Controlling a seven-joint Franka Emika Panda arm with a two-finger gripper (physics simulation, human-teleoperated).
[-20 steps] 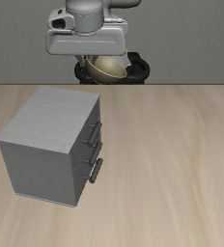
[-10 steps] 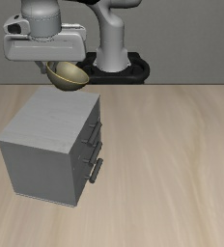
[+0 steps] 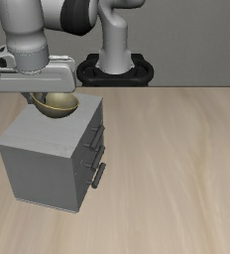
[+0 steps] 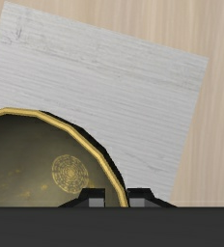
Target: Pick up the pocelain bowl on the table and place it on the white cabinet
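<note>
The porcelain bowl [image 3: 57,104], dark outside with a gold rim and an olive inside, hangs just above the back part of the cabinet's top. My gripper [image 3: 40,96] is shut on its rim on the side toward the exterior view's left. In the wrist view the gold rim of the bowl [image 4: 46,164] runs between my fingertips [image 4: 93,197], and my gripper [image 4: 117,199] pinches it. Beneath the bowl lies the pale wood-grained top of the cabinet [image 4: 124,87]. The grey-white cabinet [image 3: 48,159] stands on the table at the exterior view's left.
The cabinet's drawer fronts with dark handles [image 3: 97,164] face the exterior view's right. The wooden table [image 3: 176,169] stretches out beside it. The black robot base [image 3: 117,69] stands at the back.
My hand has carried the bowl from in front of the robot base toward the exterior view's left and downward, until it hangs close over the cabinet's top.
</note>
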